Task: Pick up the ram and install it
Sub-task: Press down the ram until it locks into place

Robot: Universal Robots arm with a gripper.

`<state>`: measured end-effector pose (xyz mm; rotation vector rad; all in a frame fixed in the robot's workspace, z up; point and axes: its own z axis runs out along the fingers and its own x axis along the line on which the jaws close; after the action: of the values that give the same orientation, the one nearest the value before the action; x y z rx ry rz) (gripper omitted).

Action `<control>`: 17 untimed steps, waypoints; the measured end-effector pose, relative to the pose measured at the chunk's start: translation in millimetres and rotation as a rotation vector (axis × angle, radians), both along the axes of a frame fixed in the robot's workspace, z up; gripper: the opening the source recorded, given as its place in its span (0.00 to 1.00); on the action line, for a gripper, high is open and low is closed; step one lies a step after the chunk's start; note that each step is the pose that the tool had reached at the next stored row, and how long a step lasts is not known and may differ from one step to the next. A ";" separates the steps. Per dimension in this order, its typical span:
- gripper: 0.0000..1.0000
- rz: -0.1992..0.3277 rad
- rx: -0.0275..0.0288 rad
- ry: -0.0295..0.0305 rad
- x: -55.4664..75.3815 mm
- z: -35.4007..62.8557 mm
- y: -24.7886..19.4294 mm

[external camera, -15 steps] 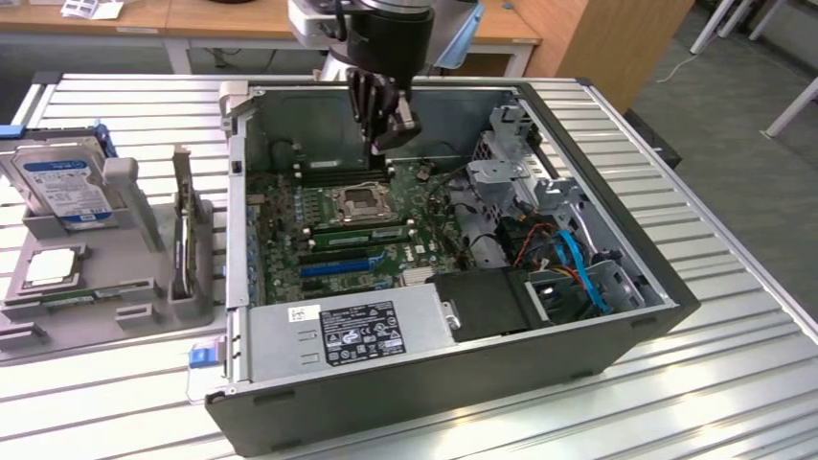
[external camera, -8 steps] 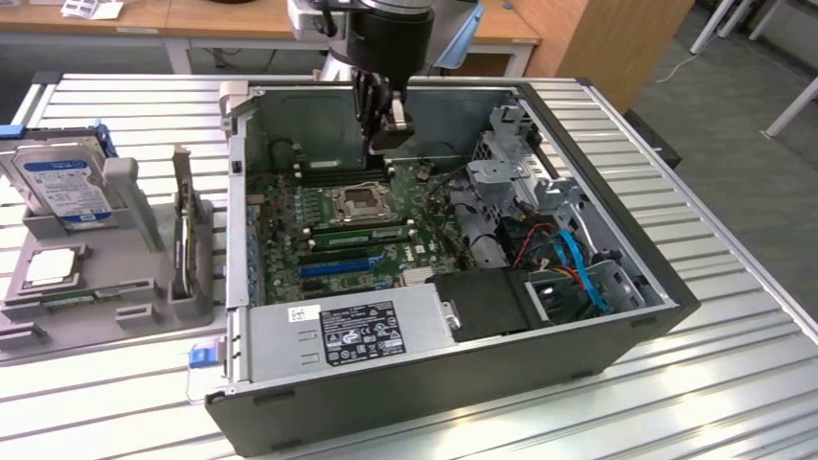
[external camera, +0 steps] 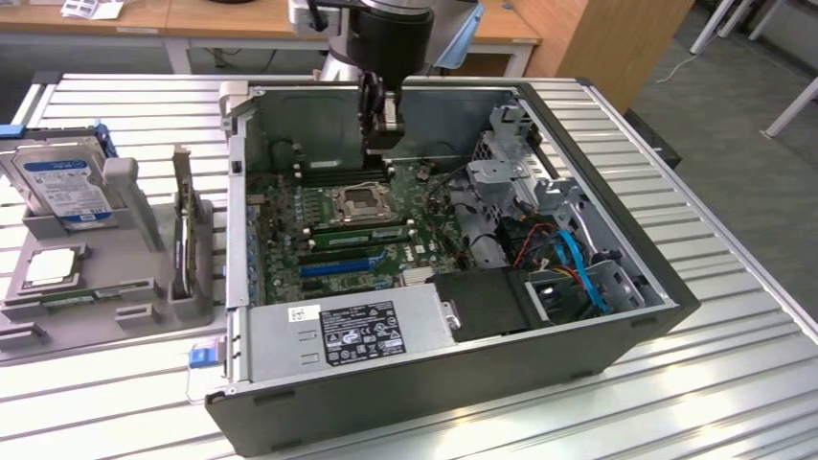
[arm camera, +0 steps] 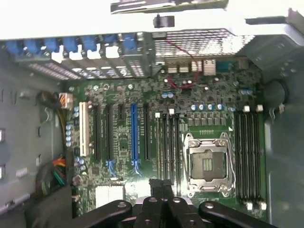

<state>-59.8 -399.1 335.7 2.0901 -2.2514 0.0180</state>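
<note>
My gripper hangs shut over the far part of the open computer case, above the motherboard. I see nothing between its fingers. In the wrist view the shut gripper sits just off the CPU socket, with long black slots on one side of the socket and more on the other. A thin green stick that looks like the ram lies flat in the grey tray at the exterior view's left, well away from the gripper.
The tray also holds a silver hard drive with a blue label, a square chip and an upright card. Inside the case are a power supply, a black fan shroud, blue cables and a drive cage.
</note>
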 end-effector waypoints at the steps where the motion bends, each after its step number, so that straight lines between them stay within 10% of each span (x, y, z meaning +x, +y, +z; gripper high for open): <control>1: 0.11 -0.018 0.0000 0.0000 0.0 0.0 0.0; 17: 0.11 -0.308 -0.0001 0.0002 0.0 -0.4 0.0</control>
<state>-59.8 -399.1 335.3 1.7188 -2.5449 0.0012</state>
